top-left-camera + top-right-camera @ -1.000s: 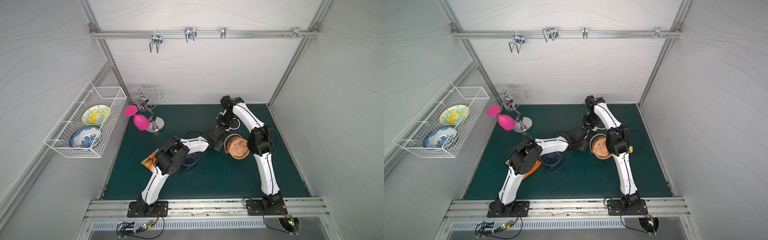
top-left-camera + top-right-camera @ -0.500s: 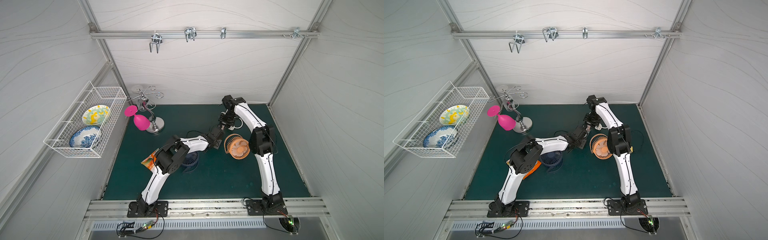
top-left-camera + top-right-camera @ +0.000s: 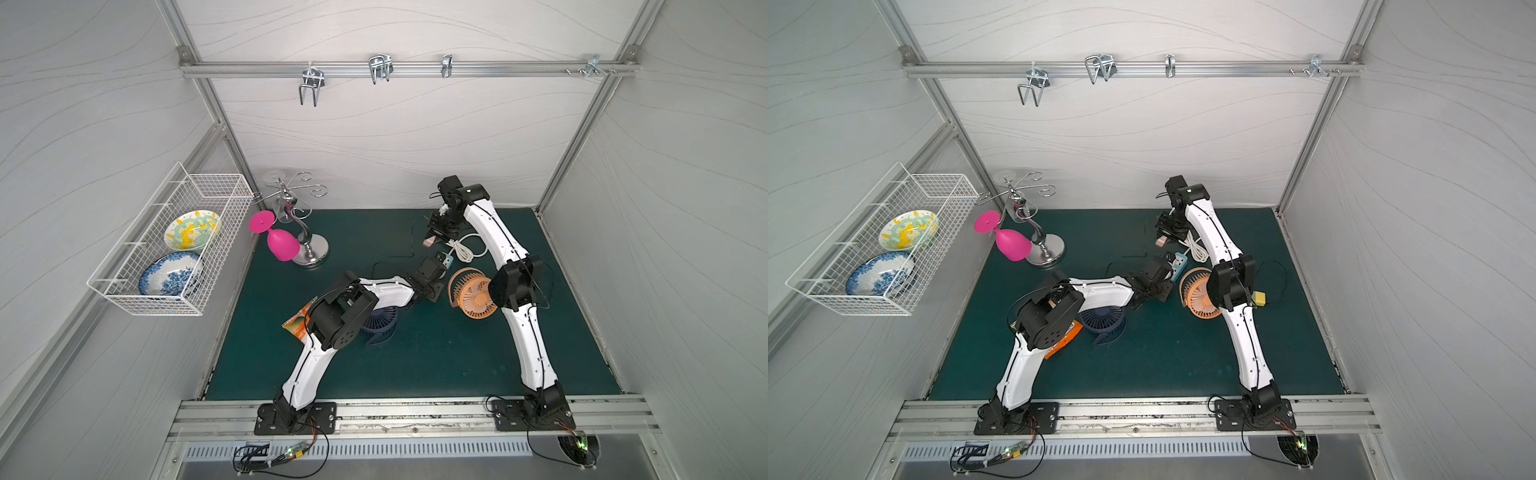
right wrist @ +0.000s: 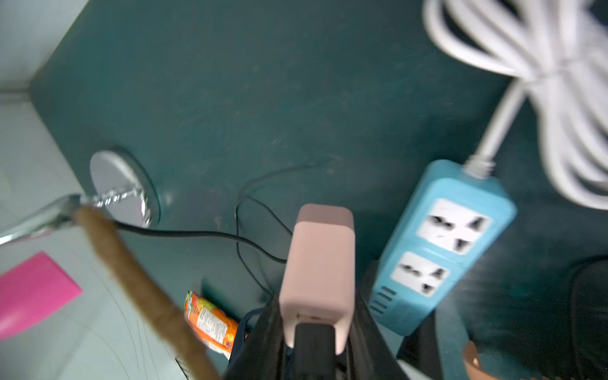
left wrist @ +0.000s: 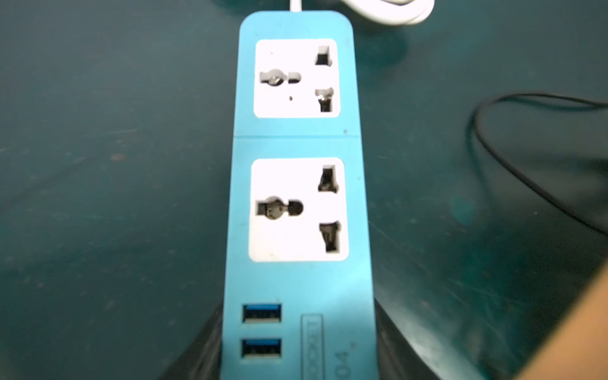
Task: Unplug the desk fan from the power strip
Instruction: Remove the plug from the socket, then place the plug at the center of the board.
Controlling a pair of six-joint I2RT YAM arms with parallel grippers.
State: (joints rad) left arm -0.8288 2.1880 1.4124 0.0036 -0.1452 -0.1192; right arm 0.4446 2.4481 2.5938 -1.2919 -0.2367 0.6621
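1. Left wrist view: the left claw (image 5: 297, 355) straddles the USB end of the power strip (image 5: 297, 197), one dark finger on each long side. It looks clamped on the strip, jaws part open.
2. The strip's long axis runs straight away from that claw toward its white cord (image 5: 378, 10); both sockets are empty.
3. Right wrist view: the right claw (image 4: 314, 329) is closed on a pink plug adapter (image 4: 317, 269), lifted clear of the strip, which lies flat on the table (image 4: 230, 82) just beside and below it.
4. In a top view, the orange desk fan (image 3: 471, 293) sits near the strip (image 3: 448, 261); the unplugging seems done.
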